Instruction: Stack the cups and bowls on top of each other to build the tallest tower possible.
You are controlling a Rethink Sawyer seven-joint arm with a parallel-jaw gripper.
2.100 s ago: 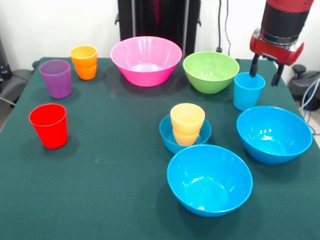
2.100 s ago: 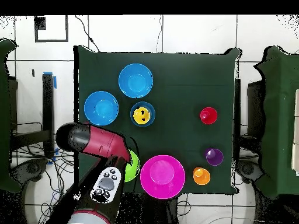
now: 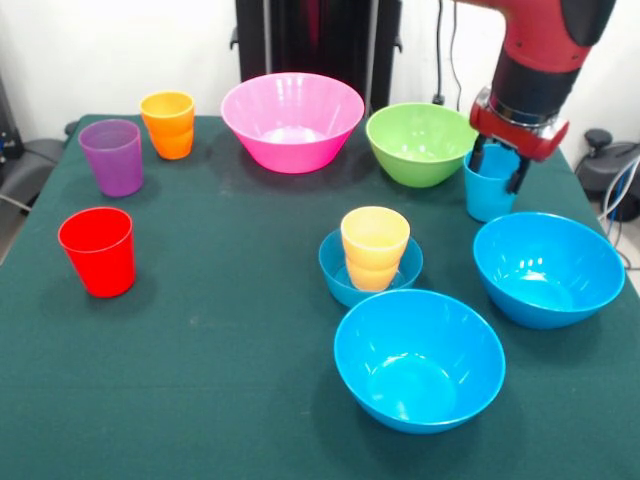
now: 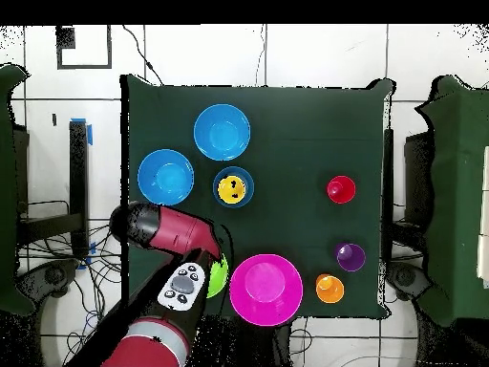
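Pincer [image 3: 497,168] at upper right of front view, fingers straddling rim of light blue cup [image 3: 487,196] (grip tightness unclear). Yellow-orange cup [image 3: 374,248] upright inside small blue bowl [image 3: 339,278], frame centre, on green bench [image 3: 220,380].

Dark green table [image 3: 200,400], black chair [image 3: 25,165], dangling cables [image 3: 440,50]
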